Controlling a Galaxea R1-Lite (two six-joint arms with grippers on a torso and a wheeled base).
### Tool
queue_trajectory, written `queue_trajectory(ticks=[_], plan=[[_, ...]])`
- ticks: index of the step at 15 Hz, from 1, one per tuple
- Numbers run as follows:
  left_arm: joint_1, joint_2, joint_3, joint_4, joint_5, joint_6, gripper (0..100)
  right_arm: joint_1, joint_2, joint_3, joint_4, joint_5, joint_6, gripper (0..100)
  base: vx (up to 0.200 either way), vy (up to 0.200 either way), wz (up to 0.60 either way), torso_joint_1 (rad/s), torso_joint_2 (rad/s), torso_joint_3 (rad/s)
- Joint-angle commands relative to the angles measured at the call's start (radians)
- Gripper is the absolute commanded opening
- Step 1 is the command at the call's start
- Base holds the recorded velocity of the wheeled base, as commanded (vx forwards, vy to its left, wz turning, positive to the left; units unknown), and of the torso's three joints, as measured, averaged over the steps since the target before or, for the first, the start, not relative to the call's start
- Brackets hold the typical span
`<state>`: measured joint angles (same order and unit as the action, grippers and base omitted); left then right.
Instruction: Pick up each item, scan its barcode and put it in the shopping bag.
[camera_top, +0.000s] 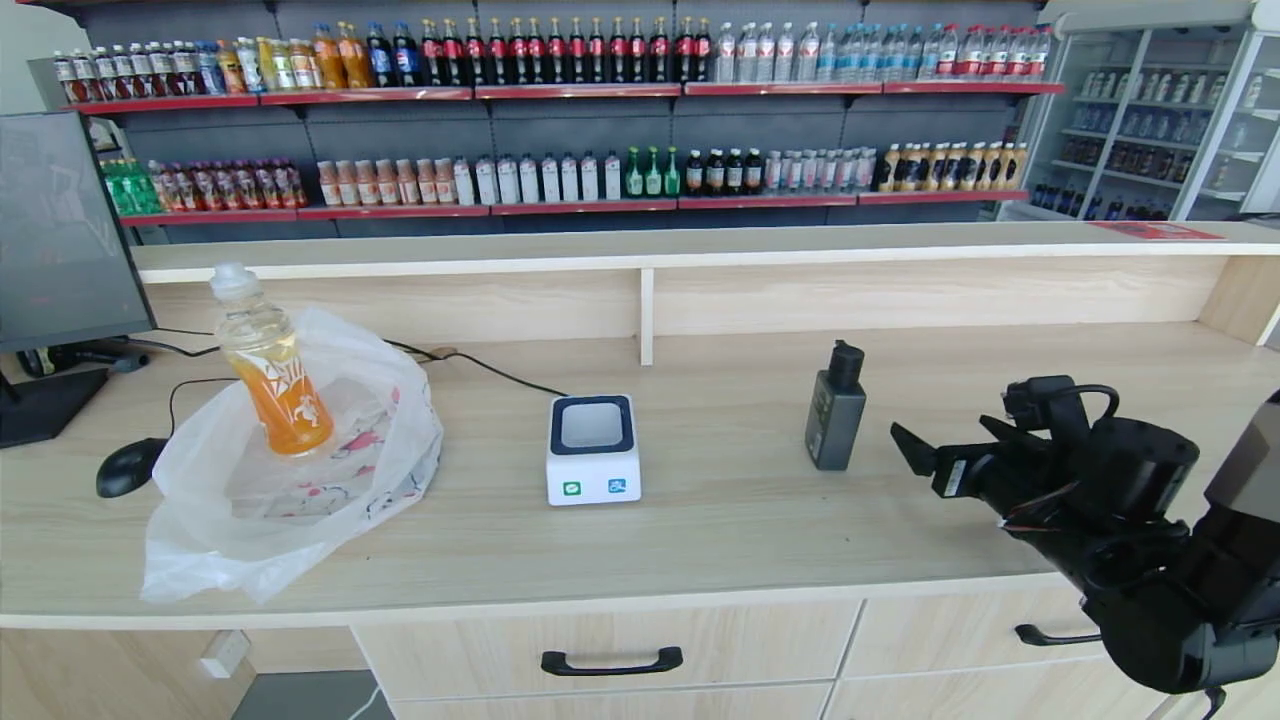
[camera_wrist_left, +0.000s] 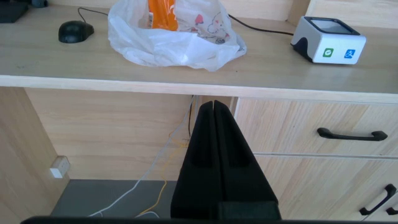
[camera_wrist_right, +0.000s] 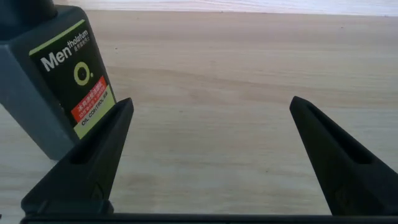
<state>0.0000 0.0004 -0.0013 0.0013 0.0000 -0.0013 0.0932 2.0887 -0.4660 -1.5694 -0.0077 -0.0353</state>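
Near the grey toiletry bottle (camera_top: 835, 415) on the surface (camera_top: 720, 510), the right pincer (camera_wrist_right: 211, 106) is held released (left pincer (camera_wrist_left: 214, 106) is clenched, empty).

Right arm (camera_top: 1160, 570) comes in from the lower right corner of the head view, all black and chunky, with the wrist (camera_top: 1140, 470) angled up and toward the left of the frame. The right claw (camera_top: 945, 440) points left, sitting around mid-height on the right side. Its two dark, wedge-shaped fingers (camera_wrist_right: 93, 155) are spread wide with a big gap between them. The left claw (camera_wrist_left: 213, 106) is the opposite: both black fingers are pressed flat together with just a thin seam down the middle, tapering to a narrow tip.
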Motion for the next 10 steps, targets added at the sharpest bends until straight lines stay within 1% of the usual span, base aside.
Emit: queue_trajectory(ticks=[1,2,4,10], plan=[[0.000,0.000,0.000,0.000,0.000,0.000,0,0.065,-0.091,0.073,-0.001,0.000,0.009,100,0.000,0.000,0.00,0.000,0.00,0.000],[0.000,0.000,0.000,0.000,0.000,0.000,0,0.106,-0.102,0.087,-0.001,0.000,0.011,100,0.000,0.000,0.00,0.000,0.00,0.000],[0.000,0.000,0.000,0.000,0.000,0.000,0,0.148,-0.087,0.067,-0.001,0.000,0.008,100,0.000,0.000,0.00,0.000,0.00,0.000],[0.000,0.000,0.001,0.000,0.000,0.000,0,0.200,-0.009,-0.010,-0.001,-0.005,0.008,100,0.000,0.000,0.00,0.000,0.00,0.000]])
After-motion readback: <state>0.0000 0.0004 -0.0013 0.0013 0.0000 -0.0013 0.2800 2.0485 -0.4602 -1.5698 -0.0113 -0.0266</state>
